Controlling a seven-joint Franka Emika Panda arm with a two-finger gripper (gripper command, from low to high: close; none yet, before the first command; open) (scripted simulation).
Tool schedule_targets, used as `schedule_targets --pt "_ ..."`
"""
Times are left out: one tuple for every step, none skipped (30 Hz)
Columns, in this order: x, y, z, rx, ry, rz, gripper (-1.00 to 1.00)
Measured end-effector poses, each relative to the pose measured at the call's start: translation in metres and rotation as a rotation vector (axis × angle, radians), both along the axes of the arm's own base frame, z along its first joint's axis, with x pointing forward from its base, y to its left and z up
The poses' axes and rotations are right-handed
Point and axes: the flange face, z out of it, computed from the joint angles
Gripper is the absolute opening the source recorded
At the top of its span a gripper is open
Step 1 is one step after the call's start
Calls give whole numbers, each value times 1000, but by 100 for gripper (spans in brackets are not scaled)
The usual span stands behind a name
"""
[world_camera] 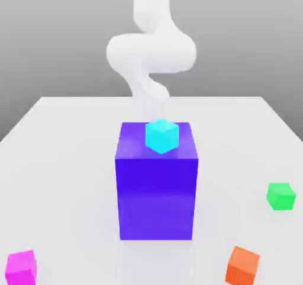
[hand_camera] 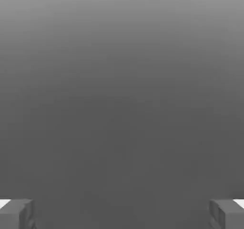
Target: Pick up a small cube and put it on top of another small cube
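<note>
With our gripper (hand_camera: 122, 214) spread wide and empty, the magenta cube (world_camera: 21, 267) sits at the table's near corner on the exterior view's left, well apart from the green cube (world_camera: 280, 195).

Tall purple block (world_camera: 157, 189) mid-surface (world_camera: 65, 159) with cyan cube (world_camera: 161, 135) on top (the one big obstacle), pink cube (world_camera: 21, 267), orange cube (world_camera: 242, 265), green cube (world_camera: 280, 195) well apart, open room around each.

My arm (world_camera: 151, 50) runs off the exterior view's top edge, and its lower part disappears behind the purple-blue block (world_camera: 157, 189). The orange cube (world_camera: 242, 266) and magenta-pink cube (world_camera: 21, 267) are clipped at the bottom edge. My fingers (hand_camera: 16, 214) show only as tips at the hand view's edge.
</note>
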Motion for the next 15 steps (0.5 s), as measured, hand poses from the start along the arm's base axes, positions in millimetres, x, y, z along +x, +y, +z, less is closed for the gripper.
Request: schedule_targets --pt "13 -7 -13 14 26 -40 0" --pt "26 -13 -26 28 50 -78 0" --pt "37 -21 -39 42 74 -115 0" --pt "48 -28 -52 55 97 -153 0" --pt "58 -36 -66 69 119 -190 0" --pt "68 -44 -80 83 142 -228 0" --pt "77 -52 -95 97 163 -265 0" --pt "85 -61 -110 111 185 -302 0" --pt "93 -70 -125 125 207 -340 0" --pt "100 -79 -140 140 228 -377 0" --pt "107 -88 -156 155 249 -415 0" --pt "112 -97 -172 170 270 -452 0" --pt "117 -107 -189 185 290 -490 0" --pt "122 -116 -205 201 310 -528 0" --pt "125 -125 -222 216 331 -565 0"
